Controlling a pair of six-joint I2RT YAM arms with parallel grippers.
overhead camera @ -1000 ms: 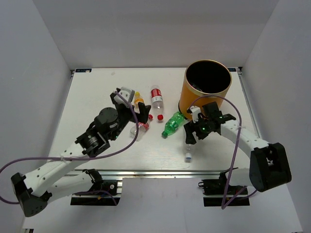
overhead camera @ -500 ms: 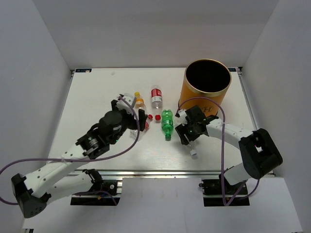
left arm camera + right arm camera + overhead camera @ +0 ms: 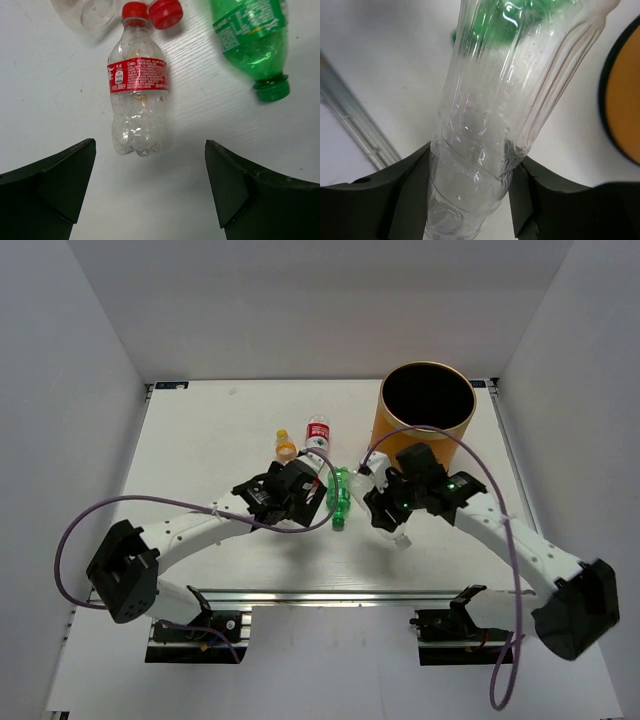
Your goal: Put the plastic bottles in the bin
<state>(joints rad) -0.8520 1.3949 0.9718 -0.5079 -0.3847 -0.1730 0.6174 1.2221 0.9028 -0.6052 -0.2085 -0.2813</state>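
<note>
My right gripper (image 3: 387,506) is shut on a clear plastic bottle (image 3: 485,145), and both fingers press its sides. Its white cap end (image 3: 403,540) sticks out toward the table's front. The green bottle (image 3: 340,496) lies just left of it. My left gripper (image 3: 150,185) is open, low over a clear bottle with a red label and red cap (image 3: 137,95) lying between and ahead of its fingers; in the top view the gripper (image 3: 305,490) hides this bottle. Another red-label bottle (image 3: 318,430) and an orange-capped bottle (image 3: 286,446) lie further back. The orange bin (image 3: 427,418) stands back right.
The other red-label bottle's red cap (image 3: 165,13) lies beside the red-capped bottle's cap. Part of another clear bottle (image 3: 92,12) shows beyond it. The green bottle's cap end (image 3: 270,90) is near my left gripper's right finger. The bin's orange wall (image 3: 626,95) is close on the right of my right gripper.
My left arm has come down low, its gripper now over the red-label bottle. My right gripper has closed on the clear bottle. The green bottle has rolled left and turned.
</note>
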